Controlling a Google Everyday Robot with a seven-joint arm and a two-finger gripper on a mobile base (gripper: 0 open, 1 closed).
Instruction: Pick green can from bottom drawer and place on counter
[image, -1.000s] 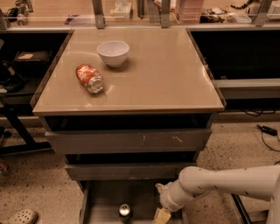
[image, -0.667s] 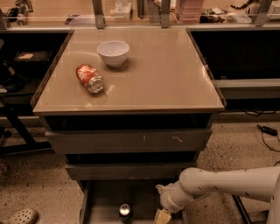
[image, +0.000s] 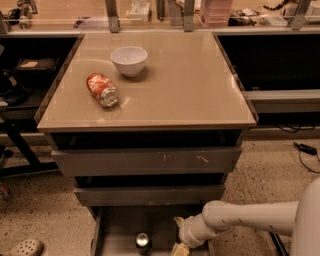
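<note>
- My end effector (image: 180, 235) is down in the open bottom drawer (image: 118, 224), at the near edge of the scene. It reaches in from the right. Its two tips are apart and it holds nothing.
- The green can (image: 143, 241) stands upright on the drawer floor, just left of my end effector and not touching it. Only its silver top and a little of its side show.
- My reading of progress: the drawer is open and I am lined up beside the can, but the grasp is not yet made. What is left is closing on the can, lifting it out of the tray past the drawer fronts above, and setting it down on top.
- Farther back, the two wider drawers (image: 147, 161) sit above the open one, both pushed in and overhanging its back part, so the way out is toward the near side.
- Beyond them, the worktop (image: 185, 85) carries a crushed orange can (image: 102, 90) lying on its side at the left. A white bowl (image: 129, 60) is just behind it. The right half is bare, which I judge the easy place for the can.
</note>
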